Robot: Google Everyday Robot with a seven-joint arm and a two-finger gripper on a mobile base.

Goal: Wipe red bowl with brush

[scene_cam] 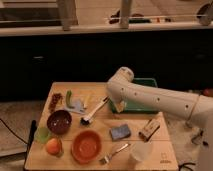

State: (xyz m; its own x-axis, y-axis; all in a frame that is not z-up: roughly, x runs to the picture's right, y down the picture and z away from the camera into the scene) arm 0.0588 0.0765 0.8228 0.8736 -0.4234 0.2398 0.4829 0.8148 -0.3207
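Note:
The brush (pixel 95 111) lies on the wooden table (pixel 165 152), its white handle pointing up-right and its dark round head down-left. The red bowl (pixel 86 146) sits upright near the front edge, below the brush head and apart from it. My white arm reaches in from the right. The gripper (pixel 119 105) hangs below the arm's bend, just right of the handle's upper end and in front of the green bin. I cannot tell whether it touches the handle.
A dark maroon bowl (pixel 59 121) stands left of the brush head. A blue sponge (pixel 120 132), a metal fork (pixel 114 154), a white cup (pixel 140 152) and a brown packet (pixel 150 130) lie to the right. A green bin (pixel 145 95) is at the back. A peach (pixel 53 146) is at the front left.

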